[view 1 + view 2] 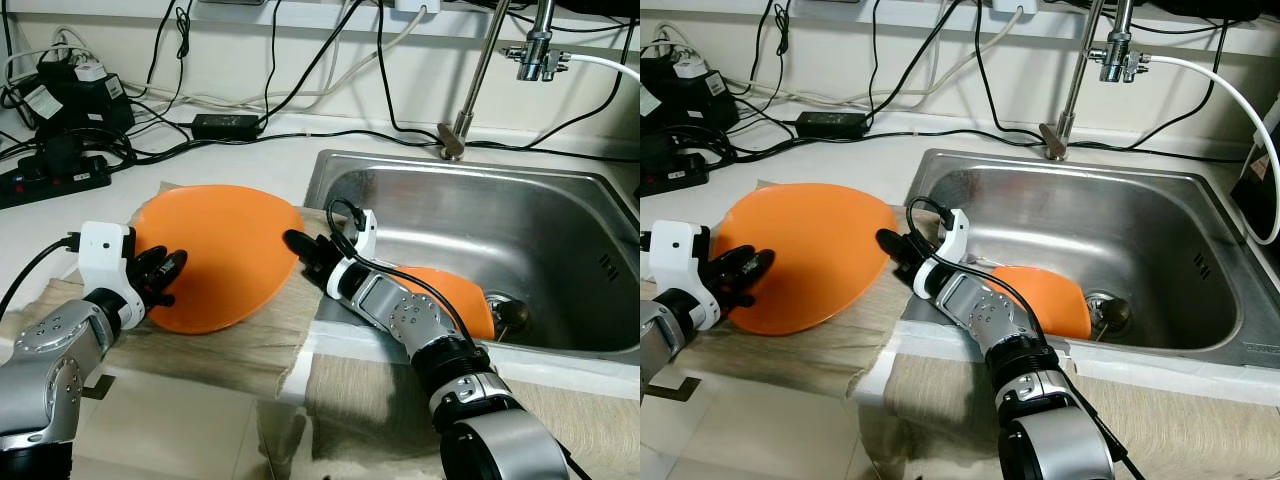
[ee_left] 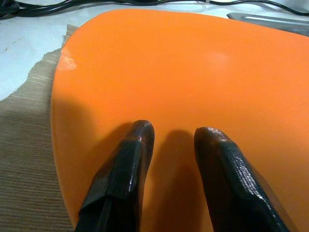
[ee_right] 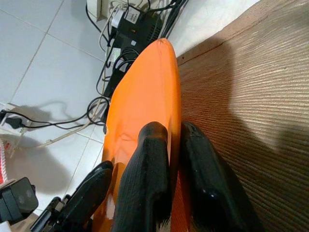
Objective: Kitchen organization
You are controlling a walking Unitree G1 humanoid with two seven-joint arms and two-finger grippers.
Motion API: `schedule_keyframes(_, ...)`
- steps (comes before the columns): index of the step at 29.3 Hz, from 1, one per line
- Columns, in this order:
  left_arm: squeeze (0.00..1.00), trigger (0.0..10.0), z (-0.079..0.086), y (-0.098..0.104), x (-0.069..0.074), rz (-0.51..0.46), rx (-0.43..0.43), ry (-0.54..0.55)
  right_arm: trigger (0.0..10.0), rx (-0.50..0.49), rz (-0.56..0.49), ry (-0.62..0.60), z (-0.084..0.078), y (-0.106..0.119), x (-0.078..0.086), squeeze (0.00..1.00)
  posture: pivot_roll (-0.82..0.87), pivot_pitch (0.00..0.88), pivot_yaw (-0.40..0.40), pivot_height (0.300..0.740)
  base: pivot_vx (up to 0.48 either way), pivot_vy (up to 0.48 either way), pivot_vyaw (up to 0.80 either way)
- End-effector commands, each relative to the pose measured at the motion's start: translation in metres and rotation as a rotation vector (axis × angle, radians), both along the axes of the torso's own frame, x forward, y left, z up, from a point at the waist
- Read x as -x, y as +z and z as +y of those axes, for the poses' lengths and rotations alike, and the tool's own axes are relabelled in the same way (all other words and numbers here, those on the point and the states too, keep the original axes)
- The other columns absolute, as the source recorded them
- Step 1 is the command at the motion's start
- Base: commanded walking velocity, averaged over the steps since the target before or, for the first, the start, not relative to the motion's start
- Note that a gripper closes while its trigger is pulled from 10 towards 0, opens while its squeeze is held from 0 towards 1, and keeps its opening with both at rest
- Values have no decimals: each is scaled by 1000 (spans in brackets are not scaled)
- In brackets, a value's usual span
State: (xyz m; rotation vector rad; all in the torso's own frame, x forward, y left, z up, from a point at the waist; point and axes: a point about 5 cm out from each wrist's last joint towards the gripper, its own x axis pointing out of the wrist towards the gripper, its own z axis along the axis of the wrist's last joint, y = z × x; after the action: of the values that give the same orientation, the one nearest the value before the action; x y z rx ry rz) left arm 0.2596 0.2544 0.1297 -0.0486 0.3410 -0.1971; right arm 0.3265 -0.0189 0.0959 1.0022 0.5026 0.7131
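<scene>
Two grippers bracketed the orange plate (image 1: 215, 255) on the cloth (image 1: 200, 350): right gripper (image 3: 175, 159) pinched its sink-side rim edge-on; left gripper (image 2: 174, 145), fingers narrowly apart, hovered over its face near opp. edge. Long axis ran between them.

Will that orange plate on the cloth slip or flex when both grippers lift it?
The orange plate looks glossy and rigid, so probably slippery, not floppy. The right gripper pinches only its thin rim; the left gripper only hovers above the plate, so it may tilt.
</scene>
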Motion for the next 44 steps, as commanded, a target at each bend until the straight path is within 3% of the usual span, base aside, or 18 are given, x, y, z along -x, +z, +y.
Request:
schedule_keyframes(1,0,10000,1,-43,15,217,29,37,0,126,-212,233,84,50,10,0,214,0,0,740,0,0,0)
schedule_keyframes(25,0,10000,1,-43,15,217,29,37,0,126,-212,233,84,50,10,0,214,0,0,740,0,0,0)
schedule_keyframes(26,0,10000,-19,-33,-1,40,-5,130,0,411,-371,-10,25,36,-13,0,152,0,-47,740,0,0,0)
schedule_keyframes(44,0,10000,-19,-33,-1,40,-5,130,0,411,-371,-10,25,36,-13,0,152,0,-47,740,0,0,0)
